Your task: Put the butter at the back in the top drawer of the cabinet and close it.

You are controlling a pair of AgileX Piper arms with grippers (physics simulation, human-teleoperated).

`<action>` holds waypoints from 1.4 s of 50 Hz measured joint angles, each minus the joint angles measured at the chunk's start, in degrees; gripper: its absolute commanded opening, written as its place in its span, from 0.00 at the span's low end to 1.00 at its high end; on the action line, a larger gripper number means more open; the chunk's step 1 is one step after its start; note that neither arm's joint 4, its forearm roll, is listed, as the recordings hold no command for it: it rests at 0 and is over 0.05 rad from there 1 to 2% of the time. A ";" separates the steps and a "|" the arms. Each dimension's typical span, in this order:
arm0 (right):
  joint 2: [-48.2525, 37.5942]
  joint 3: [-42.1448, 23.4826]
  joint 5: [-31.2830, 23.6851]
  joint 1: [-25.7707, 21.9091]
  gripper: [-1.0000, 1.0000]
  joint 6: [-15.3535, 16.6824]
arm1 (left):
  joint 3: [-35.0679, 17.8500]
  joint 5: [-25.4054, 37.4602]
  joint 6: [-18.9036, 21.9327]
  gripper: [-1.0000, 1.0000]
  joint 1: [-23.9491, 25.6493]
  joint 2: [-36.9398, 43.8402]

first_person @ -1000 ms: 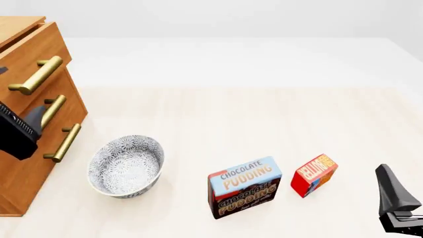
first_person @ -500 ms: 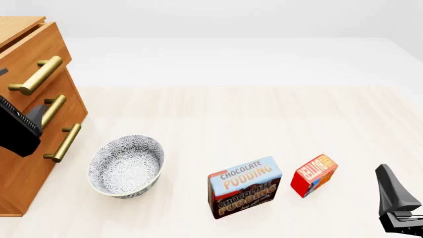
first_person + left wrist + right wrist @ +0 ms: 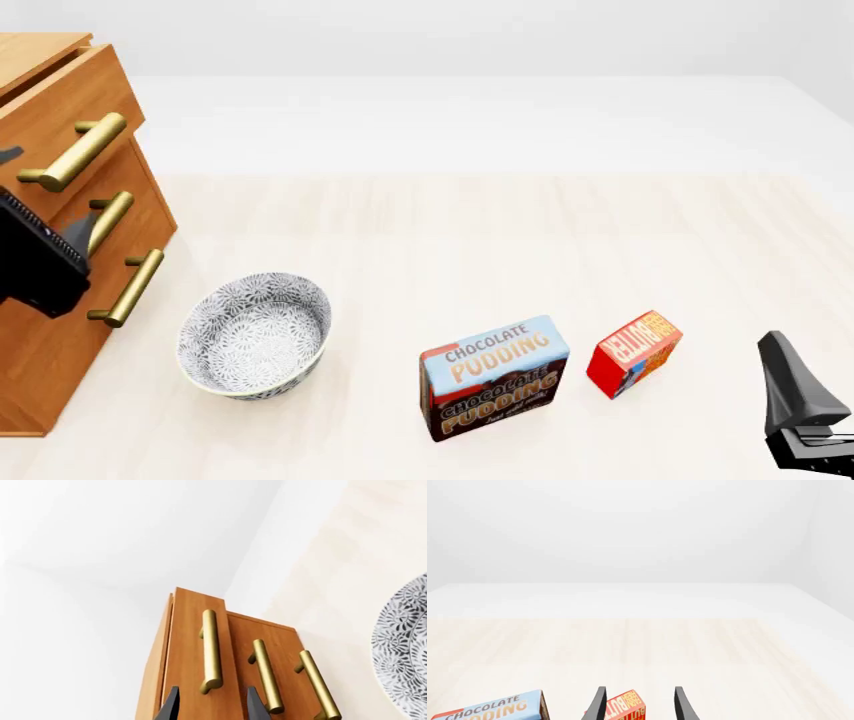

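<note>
At lower right of the front frame, right end effector: idle, fingers parted in its wrist view, gripping nothing. Butter: small red box, orange lettering, red side, on the desk beside the pudding box. Left edge, left end effector: parted, lined up on the top drawer's handle. Likely step: opening the top drawer; next, close on the handle and pull.
</note>
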State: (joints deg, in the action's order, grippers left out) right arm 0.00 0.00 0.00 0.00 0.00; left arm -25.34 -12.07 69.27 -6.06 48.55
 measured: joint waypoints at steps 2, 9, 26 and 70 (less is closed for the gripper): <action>0.00 0.00 0.00 0.00 1.00 0.00 | -0.05 -0.20 0.02 1.00 -0.04 0.35; 0.00 0.00 0.00 0.00 1.00 0.00 | -0.07 -1.21 0.28 1.00 -0.44 1.48; 0.00 0.00 0.00 0.00 1.00 0.00 | -0.46 -3.21 0.64 1.00 -1.12 3.83; 0.00 0.00 0.00 0.00 1.00 0.00 | -1.64 -5.70 0.29 1.00 -1.82 7.66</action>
State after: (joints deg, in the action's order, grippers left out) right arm 0.00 0.00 0.00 0.00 0.00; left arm -26.98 -17.76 69.57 -7.88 56.22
